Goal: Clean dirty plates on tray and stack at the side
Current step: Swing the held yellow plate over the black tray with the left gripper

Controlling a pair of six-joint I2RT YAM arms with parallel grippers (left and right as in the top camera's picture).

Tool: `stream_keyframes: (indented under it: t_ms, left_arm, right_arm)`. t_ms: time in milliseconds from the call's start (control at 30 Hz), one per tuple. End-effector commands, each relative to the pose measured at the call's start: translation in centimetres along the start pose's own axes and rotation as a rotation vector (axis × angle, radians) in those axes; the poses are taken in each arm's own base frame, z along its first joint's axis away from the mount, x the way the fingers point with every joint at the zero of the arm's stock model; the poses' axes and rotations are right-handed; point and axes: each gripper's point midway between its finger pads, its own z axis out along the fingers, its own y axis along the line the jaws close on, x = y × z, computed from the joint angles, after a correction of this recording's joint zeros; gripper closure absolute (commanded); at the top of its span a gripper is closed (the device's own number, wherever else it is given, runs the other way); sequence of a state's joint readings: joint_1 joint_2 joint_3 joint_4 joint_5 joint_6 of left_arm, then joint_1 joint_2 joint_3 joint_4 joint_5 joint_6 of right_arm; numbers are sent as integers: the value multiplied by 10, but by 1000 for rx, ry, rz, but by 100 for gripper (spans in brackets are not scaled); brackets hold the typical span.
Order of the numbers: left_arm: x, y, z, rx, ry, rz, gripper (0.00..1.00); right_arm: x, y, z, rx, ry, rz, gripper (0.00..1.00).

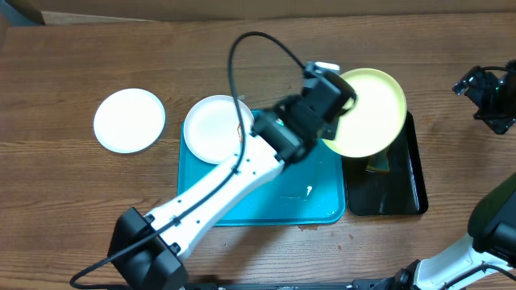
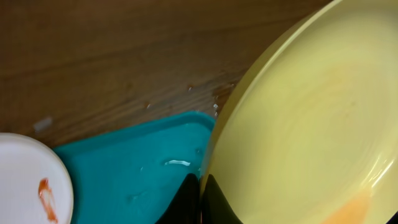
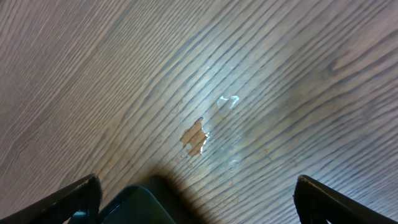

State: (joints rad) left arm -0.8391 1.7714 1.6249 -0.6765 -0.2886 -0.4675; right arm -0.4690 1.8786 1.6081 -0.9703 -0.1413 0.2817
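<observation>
Gripping the yellow plate (image 1: 372, 113) by its near rim, my left end effector (image 1: 337, 109) holds it tilted above the right end of the tray (image 1: 258, 201) and the black tray (image 1: 411, 189) beside it. In the left wrist view the jaws are clamped on the plate's edge, and a faint orange smear (image 2: 357, 208) shows on its face near the bottom. A white plate (image 1: 216, 129) sits on the tray's upper left corner, overhanging the rim, with a reddish smear (image 2: 46, 198) on it. The second white plate (image 1: 129, 120) lies on the counter (image 1: 81, 193), well to the left of the tray and apart from it. A few white specks (image 1: 309, 191) dot the tray's bare floor.

My right end effector (image 1: 492, 97) hangs over the counter at the far right, apart from every plate, its fingers (image 3: 74, 196) spread wide with nothing between them. Below it, the right wrist view shows wood grain with a small tan mark (image 3: 196, 137) and a wet glint beside it, and a dark tray's corner at the bottom left.
</observation>
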Motion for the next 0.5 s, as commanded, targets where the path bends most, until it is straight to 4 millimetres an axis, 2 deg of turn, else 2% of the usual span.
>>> stream_keyframes:
  t_ms: [0, 200, 267, 467]
  left_arm:
    - [-14, -15, -8, -71, -106, 130, 96]
    - [3, -56, 1, -143, -156, 475, 96]
    - [6, -60, -1, -235, -186, 582, 96]
    - [-6, -73, -35, -546, -332, 790, 96]
  right_arm:
    - [-5, -1, -6, -4, -22, 11, 0]
    - [-5, -1, -6, -4, -21, 10, 0]
    - [-4, -1, -6, -4, -21, 10, 0]
    - [-5, -1, -6, -4, -21, 10, 0]
